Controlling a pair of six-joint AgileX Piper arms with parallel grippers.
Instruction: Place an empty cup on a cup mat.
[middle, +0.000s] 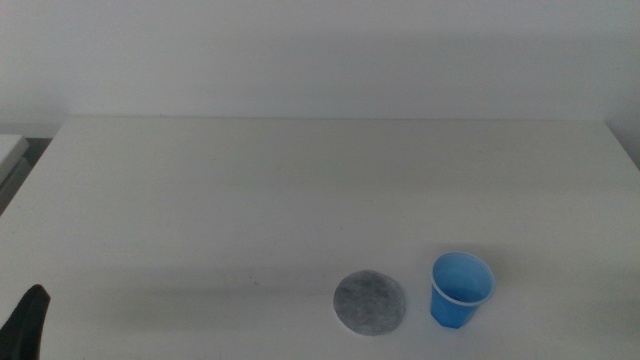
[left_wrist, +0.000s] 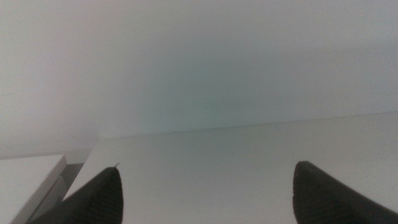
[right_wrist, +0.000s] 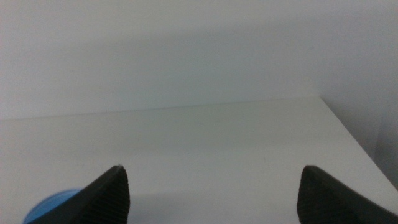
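Middle view: a white table (middle: 300, 190) seen from above and in front. Near the front edge, right of centre, a small blue cup (middle: 461, 289) stands upright with its mouth open and nothing visible inside. Just beside it, on its left, lies a flat round grey mat (middle: 370, 303); the two are close but apart. The left gripper (middle: 27, 322) shows only as a dark tip at the bottom left corner, well away from both. The right gripper is out of this view. Nothing has been picked up yet, so the step in hand appears to be reaching for the cup. The cup sits on the right side, so the right arm seems the natural one to take it. A good grasp would probably close on the cup's wall gently, since a thin disposable cup could crush or tip, then lift it clear before carrying it the short way over to the mat and setting it down centred.

Left wrist view: the left gripper (left_wrist: 205, 196) has its two dark jaws spread wide apart, holding and touching nothing; only bare table and wall lie beyond.

Right wrist view: the right gripper (right_wrist: 214, 193) also has its jaws wide apart and empty. A sliver of the blue cup (right_wrist: 53, 207) peeks out beside one jaw, outside the gap between them.
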